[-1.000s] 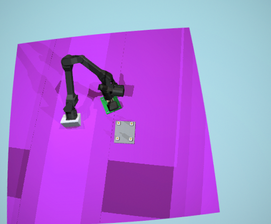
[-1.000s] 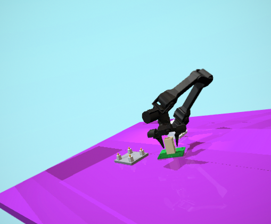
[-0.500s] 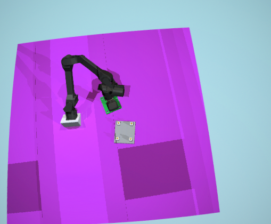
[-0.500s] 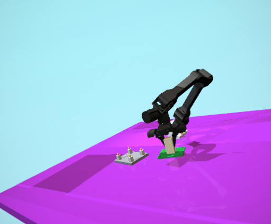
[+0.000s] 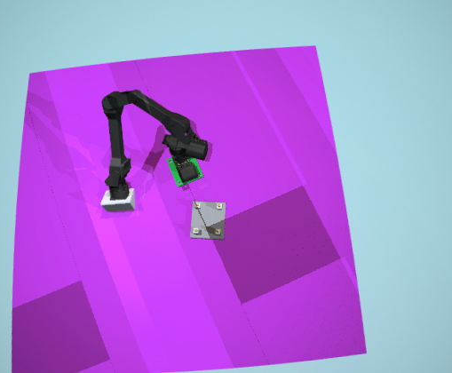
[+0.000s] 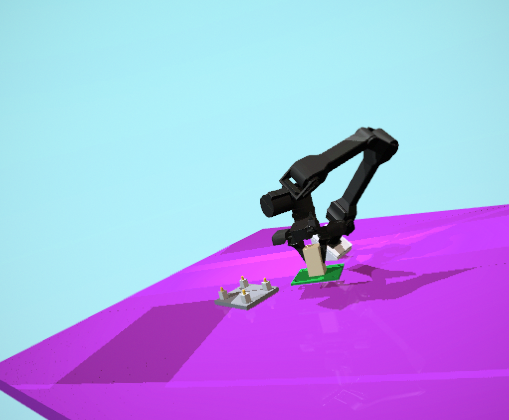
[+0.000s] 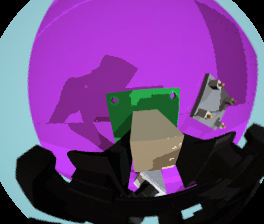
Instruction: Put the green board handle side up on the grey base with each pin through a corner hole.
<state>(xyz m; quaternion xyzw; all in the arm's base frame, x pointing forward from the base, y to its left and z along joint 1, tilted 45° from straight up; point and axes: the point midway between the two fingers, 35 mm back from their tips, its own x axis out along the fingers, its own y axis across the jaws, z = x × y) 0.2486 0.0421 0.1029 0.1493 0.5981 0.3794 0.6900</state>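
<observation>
Gripping the tan handle (image 6: 314, 260) (image 7: 157, 140), the fingers hold the green board (image 5: 177, 178) (image 6: 332, 273) (image 7: 145, 102) beside the grey base (image 5: 208, 218) (image 6: 254, 297) (image 7: 205, 102).

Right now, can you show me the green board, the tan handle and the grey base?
green board (image 7: 144, 98): wrist view, on its flat top near the far edge
tan handle (image 6: 315, 261): exterior view, on its broad side
grey base (image 5: 208, 215): top view, on its plate between the posts
</observation>
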